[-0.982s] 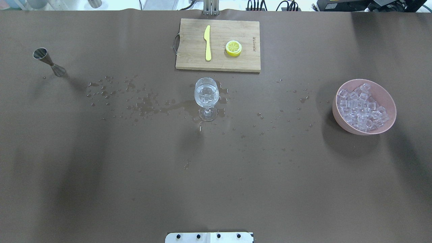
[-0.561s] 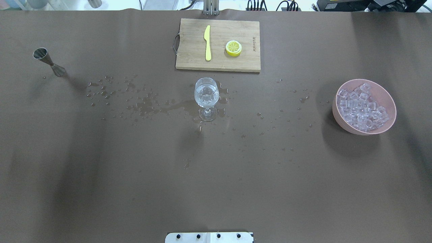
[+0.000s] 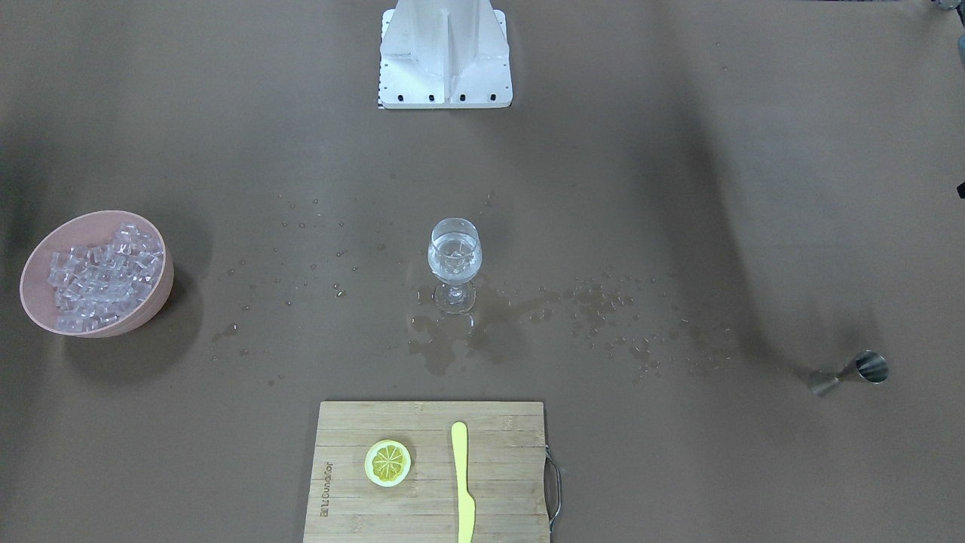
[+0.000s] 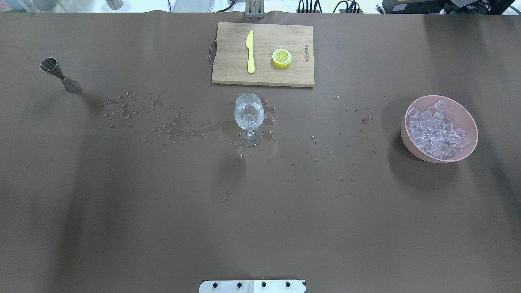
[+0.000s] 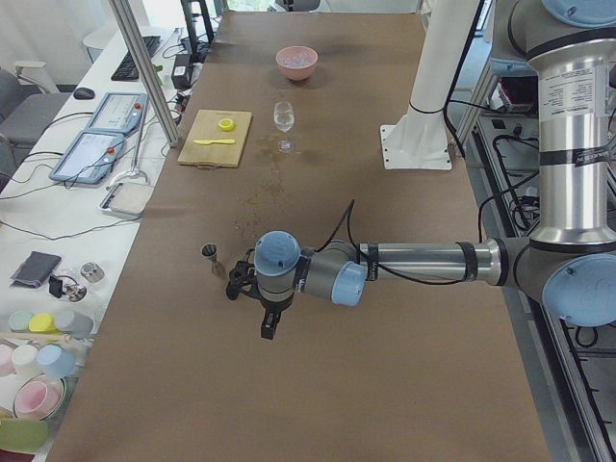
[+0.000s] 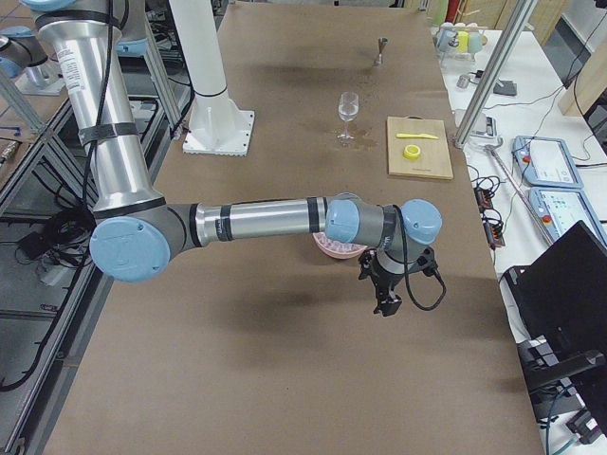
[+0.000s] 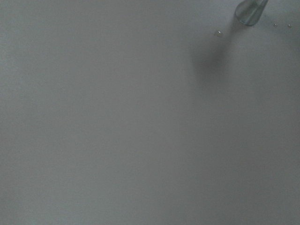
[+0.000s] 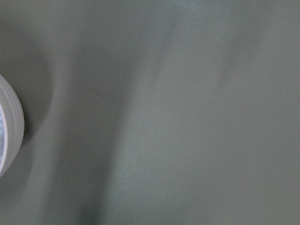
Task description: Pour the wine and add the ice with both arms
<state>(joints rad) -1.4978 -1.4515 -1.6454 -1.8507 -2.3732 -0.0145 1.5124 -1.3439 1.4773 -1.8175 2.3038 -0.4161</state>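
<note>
A clear wine glass (image 4: 249,118) with clear liquid and some ice in it stands at the table's middle, also in the front view (image 3: 454,260). The ice (image 4: 436,129) is heaped in a pink bowl (image 4: 407,136) at the right. A steel jigger (image 4: 59,74) stands at the far left. My left gripper (image 5: 269,327) hangs just near-side of the jigger (image 5: 211,257). My right gripper (image 6: 387,305) hangs just past the bowl (image 6: 337,250). Both show only in the side views, so I cannot tell whether they are open or shut.
A wooden cutting board (image 4: 228,69) with a yellow knife (image 4: 250,51) and a lemon slice (image 4: 281,57) lies beyond the glass. Water droplets and puddles (image 4: 175,126) spread around the glass. The white stand (image 3: 445,53) is at the robot's edge.
Nothing on the table has moved. The arms' soft shadows have drifted slightly outward on both sides.
</note>
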